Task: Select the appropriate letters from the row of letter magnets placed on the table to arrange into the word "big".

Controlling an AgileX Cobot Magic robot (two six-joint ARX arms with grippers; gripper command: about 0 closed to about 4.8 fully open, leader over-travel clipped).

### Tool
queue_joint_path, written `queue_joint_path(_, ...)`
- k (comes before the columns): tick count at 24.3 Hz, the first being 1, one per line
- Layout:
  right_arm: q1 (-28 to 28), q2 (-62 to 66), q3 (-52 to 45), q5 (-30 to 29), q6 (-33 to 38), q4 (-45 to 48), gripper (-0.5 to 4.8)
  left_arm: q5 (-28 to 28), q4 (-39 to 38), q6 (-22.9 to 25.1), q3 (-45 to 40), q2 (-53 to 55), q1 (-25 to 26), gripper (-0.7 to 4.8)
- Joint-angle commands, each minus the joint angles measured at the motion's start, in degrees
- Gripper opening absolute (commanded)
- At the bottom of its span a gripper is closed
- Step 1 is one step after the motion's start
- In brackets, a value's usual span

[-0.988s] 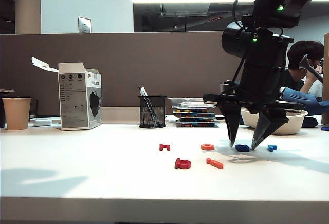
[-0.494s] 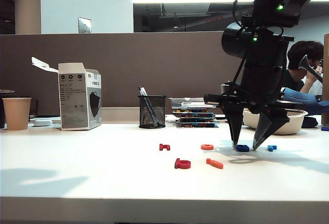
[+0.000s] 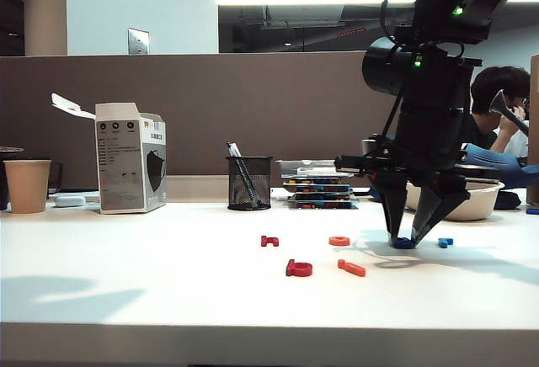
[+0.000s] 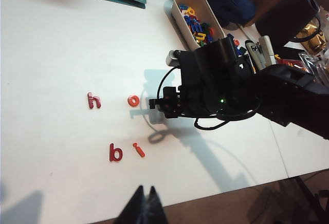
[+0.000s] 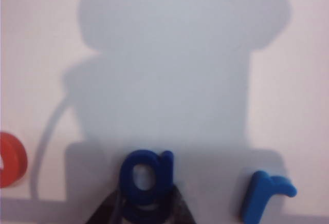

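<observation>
On the table (image 3: 126, 300), the right gripper (image 3: 405, 239) pinches the blue g (image 5: 145, 183) between o (image 3: 339, 241) and r (image 5: 264, 198), a shallow hold that could slip; the left gripper (image 4: 144, 208), fingers together and empty, hangs high toward the table's front edge.

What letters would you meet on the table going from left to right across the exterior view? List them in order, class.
Dark red h → red b → orange o → orange-red i → dark blue g, between the right gripper fingers → light blue r.
</observation>
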Motion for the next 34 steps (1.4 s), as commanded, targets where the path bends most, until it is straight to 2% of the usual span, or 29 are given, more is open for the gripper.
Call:
queue_joint_path(1, 0.17, 0.44, -0.31, -0.44, 0.02, -1.07, 0.97, -0.24, 0.37, 0.26, 0.17, -0.13, 0.07, -0.05)
queue_joint_path(26, 0.13, 0.31, -0.31, -0.42, 0.02, -0.76, 0.94, -0.24, 0.37, 0.26, 0.17, -0.13, 0.07, -0.05)
queue_joint_path(34, 0.15, -3.67, -0.31, -0.46, 0.02, -1.84, 0.94, -0.24, 0.37, 0.26, 0.17, -0.13, 0.07, -0.05)
